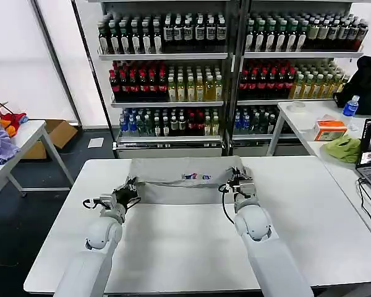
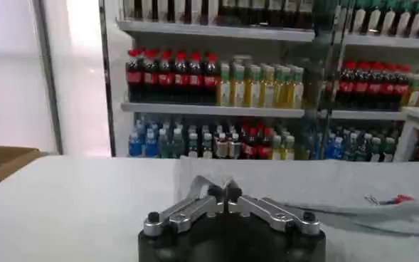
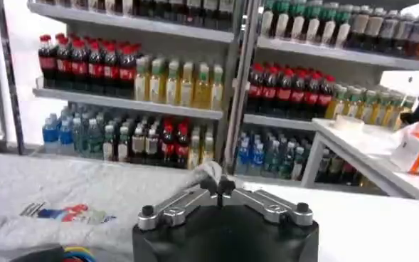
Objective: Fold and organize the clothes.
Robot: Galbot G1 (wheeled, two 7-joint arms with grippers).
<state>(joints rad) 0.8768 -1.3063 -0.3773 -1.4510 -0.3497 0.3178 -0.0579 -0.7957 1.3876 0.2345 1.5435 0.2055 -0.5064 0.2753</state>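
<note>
shirts: i count one grey shirt (image 1: 185,179) on the white bench (image 1: 309,216), lying flat across the far middle, folded into a wide band with a small multicoloured print (image 1: 196,176) near its front fold.
grippers: two. the left gripper (image 1: 131,186) sits at the shirt's left end, the right gripper (image 1: 237,180) at its right end, both low on the cloth.
left jaws: closed tip to tip in the left wrist view (image 2: 225,191), with a pale fold of shirt (image 2: 198,186) pinched between them.
right jaws: closed as well (image 3: 220,186), with a bunched bit of grey fabric (image 3: 209,171) caught at the tips.
head view adds: both arms at once, the whole span of the shirt between them, and a side table (image 1: 315,120) at right carrying an orange box (image 1: 329,129) and a green cloth (image 1: 343,148).
wrist views add: the pinch itself, close up. the right wrist view also catches the print (image 3: 67,212) lying on the flat grey cloth beside the gripper; the left wrist view shows it far off (image 2: 387,201).
behind: two shelving units of bottles (image 1: 167,68).
</note>
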